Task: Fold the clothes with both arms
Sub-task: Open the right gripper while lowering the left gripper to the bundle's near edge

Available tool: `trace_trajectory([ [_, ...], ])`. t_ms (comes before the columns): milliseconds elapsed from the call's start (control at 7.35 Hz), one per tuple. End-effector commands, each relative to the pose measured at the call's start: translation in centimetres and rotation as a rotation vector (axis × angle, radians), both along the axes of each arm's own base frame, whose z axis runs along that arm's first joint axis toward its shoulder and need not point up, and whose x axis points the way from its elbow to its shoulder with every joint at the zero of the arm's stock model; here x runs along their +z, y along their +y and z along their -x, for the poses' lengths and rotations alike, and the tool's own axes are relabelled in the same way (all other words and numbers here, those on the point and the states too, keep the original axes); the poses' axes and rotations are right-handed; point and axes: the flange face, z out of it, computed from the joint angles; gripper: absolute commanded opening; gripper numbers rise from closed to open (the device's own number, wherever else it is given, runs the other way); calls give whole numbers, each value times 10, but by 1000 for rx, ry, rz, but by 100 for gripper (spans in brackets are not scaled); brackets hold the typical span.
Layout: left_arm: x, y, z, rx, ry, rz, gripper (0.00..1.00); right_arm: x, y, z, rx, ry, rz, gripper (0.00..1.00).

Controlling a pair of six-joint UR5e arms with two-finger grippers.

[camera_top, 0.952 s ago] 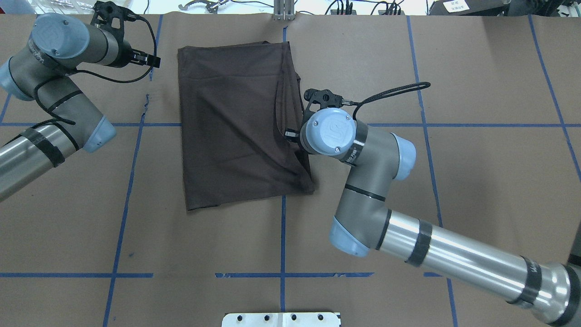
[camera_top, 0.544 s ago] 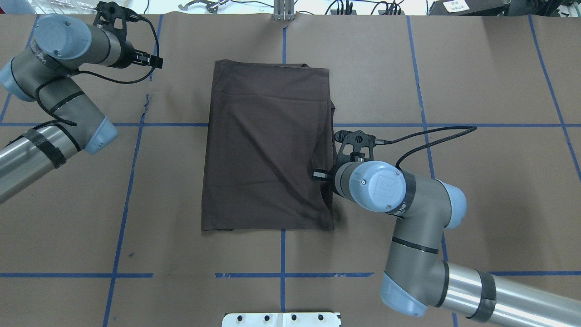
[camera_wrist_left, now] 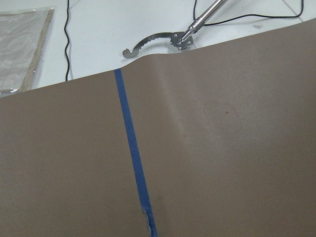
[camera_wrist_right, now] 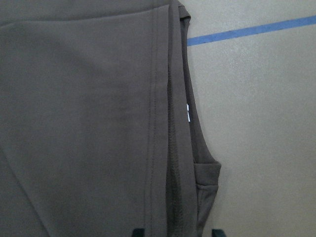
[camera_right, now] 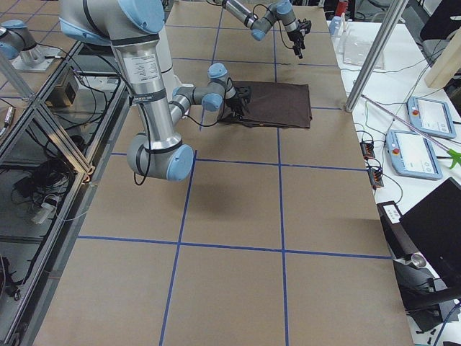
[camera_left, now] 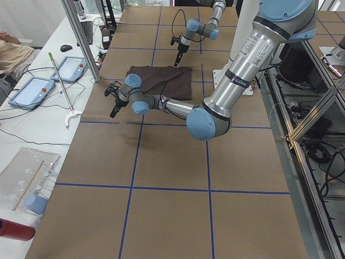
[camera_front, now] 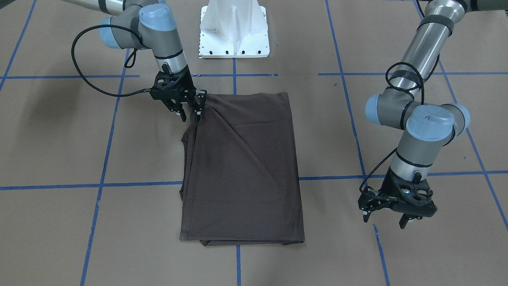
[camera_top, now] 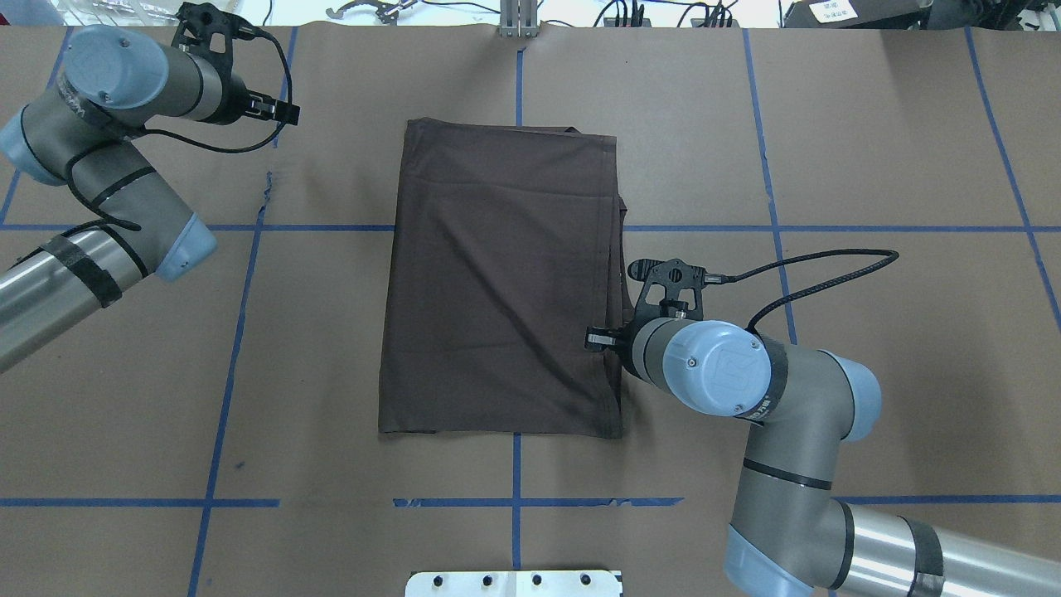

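The dark brown T-shirt (camera_top: 497,282) lies folded into a tall rectangle at the table's middle, collar and lettering hidden; it also shows in the front-facing view (camera_front: 242,167). My right gripper (camera_front: 190,115) is at the shirt's right edge, near the corner closest to my base. Its jaws stand apart, one fingertip (camera_front: 198,114) against the fabric. The right wrist view shows the layered hem (camera_wrist_right: 168,123) running between the two fingertips. My left gripper (camera_front: 384,221) is open and empty, just above bare table off the shirt's far left corner.
The white pedestal base (camera_front: 234,31) stands at the near edge. Blue tape lines (camera_front: 139,184) grid the brown paper. A metal post (camera_left: 81,38) stands at the far edge, with tablets lying beyond it. A metal hook tool (camera_wrist_left: 158,39) lies beyond the paper.
My right arm moved right and back toward my base, dragging the shirt right and squaring it into a flat rectangle. The left arm has barely moved.
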Motion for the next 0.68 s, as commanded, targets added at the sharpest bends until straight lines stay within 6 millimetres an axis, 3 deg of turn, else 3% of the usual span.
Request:
trace_trajectory([
  [0,-15,5,-3,2,21,-12,100,-13,9,-13,8,-80,-12,100],
  [136,-30,29,-5,4,123,46,100,-3,12,-24,33,-173,4,99],
  [272,-51,67,-9,46,249,114,100,-2,17,-39,40,-225,-4,99],
  [408,-64,142,-23,95,329,144,100,-7,23,-54,60,-260,25,99],
  [544,-77,194,-24,96,412,204,100,-10,23,-57,68,-272,34,99],
])
